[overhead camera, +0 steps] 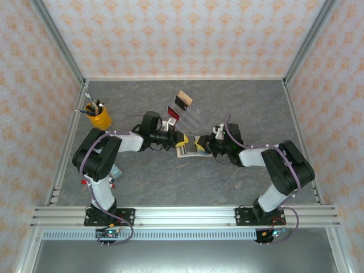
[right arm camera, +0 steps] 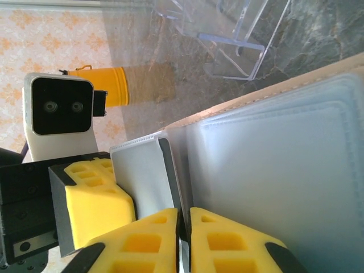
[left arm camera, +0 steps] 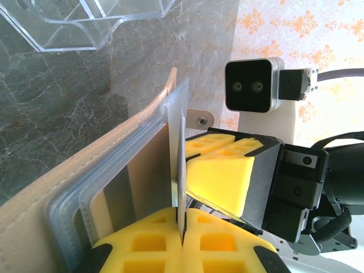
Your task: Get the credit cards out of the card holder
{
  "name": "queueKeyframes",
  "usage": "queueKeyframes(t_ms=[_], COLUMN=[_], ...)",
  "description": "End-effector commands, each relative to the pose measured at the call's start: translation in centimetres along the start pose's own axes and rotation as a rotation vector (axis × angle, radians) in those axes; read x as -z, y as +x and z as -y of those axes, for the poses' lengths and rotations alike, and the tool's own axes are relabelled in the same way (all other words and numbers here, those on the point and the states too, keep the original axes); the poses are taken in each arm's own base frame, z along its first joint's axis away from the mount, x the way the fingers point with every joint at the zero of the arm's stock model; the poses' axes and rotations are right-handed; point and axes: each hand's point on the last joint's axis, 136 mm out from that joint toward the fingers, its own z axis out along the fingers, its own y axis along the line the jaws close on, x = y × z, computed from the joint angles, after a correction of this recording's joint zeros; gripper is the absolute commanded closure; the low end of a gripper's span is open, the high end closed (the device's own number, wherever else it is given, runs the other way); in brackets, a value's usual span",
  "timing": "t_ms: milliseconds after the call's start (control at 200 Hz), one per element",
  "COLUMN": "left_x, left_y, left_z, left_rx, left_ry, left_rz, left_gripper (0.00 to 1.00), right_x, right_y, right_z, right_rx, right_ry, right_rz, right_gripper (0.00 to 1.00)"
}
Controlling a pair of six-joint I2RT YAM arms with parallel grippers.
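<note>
Eyes on the card holder [left arm camera: 34, 196]: lying open at mid-table, tan cover down, grey-blue pocket leaves fanned up, caught between both arms. Running lengthwise roughly left to right across the table, in line with the two grippers.

Among the leaves, what reads as a thin grey card [right arm camera: 142, 170], stood on edge and seen as a bare sliver from the left wrist. Probably long side along the holder's length, though hard to call for certain.

Clamped on that sliver by the left gripper [left arm camera: 182, 219], yellow pads pressed flat together. Pinched from the opposite side by the right gripper [right arm camera: 183, 219], pads all but touching on a soft pocket leaf of the holder.

Should handle light, stiff and slick. Best taken by the free edge, flat faces between the pads, then drawn straight along the pocket. Expect floppy, clingy leaves, so pin the holder firmly.

Beyond, toward the back: a clear acrylic stand [overhead camera: 196, 116] with a red card [overhead camera: 173, 114] and a tan card [overhead camera: 183, 100] upright in its slots. Far left, a yellow cup [overhead camera: 98, 118] of pens.
</note>
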Motion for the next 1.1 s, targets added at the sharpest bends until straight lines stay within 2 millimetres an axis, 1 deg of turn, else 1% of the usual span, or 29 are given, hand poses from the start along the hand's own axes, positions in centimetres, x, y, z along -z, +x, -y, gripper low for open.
queueKeyframes(t_ms=[0,165,290,435,656,841,976,1091], left_x=[0.6,0.8,0.9,1.1,1.4,1.6,1.6,1.4], left_y=[-0.4,-0.4,-0.3,-0.3,-0.2,-0.2,-0.2,-0.2], left_z=[2.7,3.1,3.4,3.4,4.4,4.9,5.0,4.9], left_rx=[-0.076,-0.080,-0.091,-0.095,-0.120,-0.139,-0.139,-0.134], left_ry=[0.076,0.099,0.106,0.109,0.134,0.143,0.145,0.143], left_rz=[0.014,0.014,0.010,0.015,0.019,0.026,0.027,0.025], left_gripper=[1.00,1.00,1.00,1.00,1.00,1.00,1.00,1.00], right_x=[0.3,0.1,0.1,0.2,0.0,0.1,0.2,0.3], right_y=[0.8,0.6,0.2,-0.1,0.0,-0.2,0.3,0.8], right_z=[-3.0,-2.2,-2.1,-2.7,-3.0,-3.7,-4.5,-5.2], right_rx=[0.060,0.046,0.029,0.023,0.014,0.002,0.024,0.050], right_ry=[-0.112,-0.089,-0.095,-0.124,-0.142,-0.178,-0.208,-0.238], right_rz=[-0.044,-0.030,-0.013,0.008,-0.009,-0.007,-0.035,-0.068], right_gripper=[0.90,0.90,0.94,0.96,0.95,0.89,0.88,0.90])
